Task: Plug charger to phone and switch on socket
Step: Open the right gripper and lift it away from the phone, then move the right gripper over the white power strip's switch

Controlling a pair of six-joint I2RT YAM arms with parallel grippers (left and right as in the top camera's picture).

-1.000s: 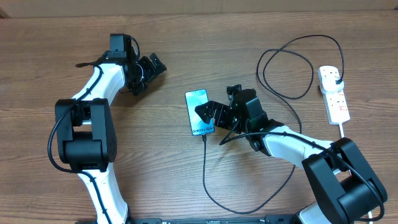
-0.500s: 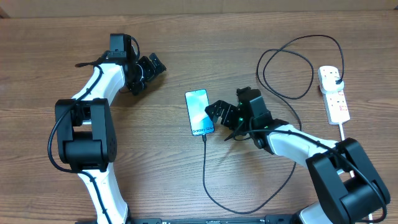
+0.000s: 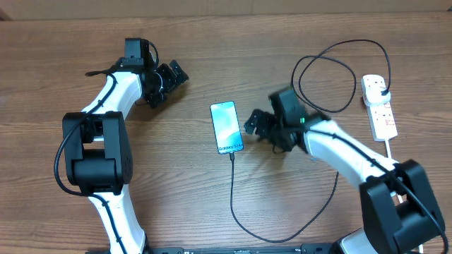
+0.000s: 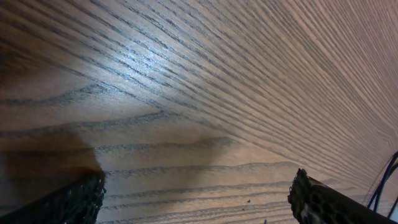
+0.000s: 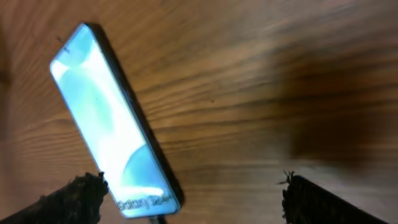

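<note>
The phone (image 3: 226, 127) is a slim, glossy slab with a pale blue-and-white screen, lying flat mid-bench. The charger (image 3: 233, 201), a thin black cable, meets its near end and loops over the wood to a white plug in the socket (image 3: 383, 116), a white oblong strip with red switch marks. The right pincer (image 3: 256, 127), blurred, is just right of the phone, jaws apart and empty. The left pincer (image 3: 168, 85), also spread wide, is well off at the far left. The bench (image 3: 212, 42) is brown wood with strong straight grain.

I'm looking at wood-grain table (image 4: 249, 106), glare at eleven o'clock. My left gripper (image 4: 199, 200) stands wide, dark fingertips (image 4: 78, 200) at seven and five o'clock, thin cables (image 4: 384, 182) at four.
</note>
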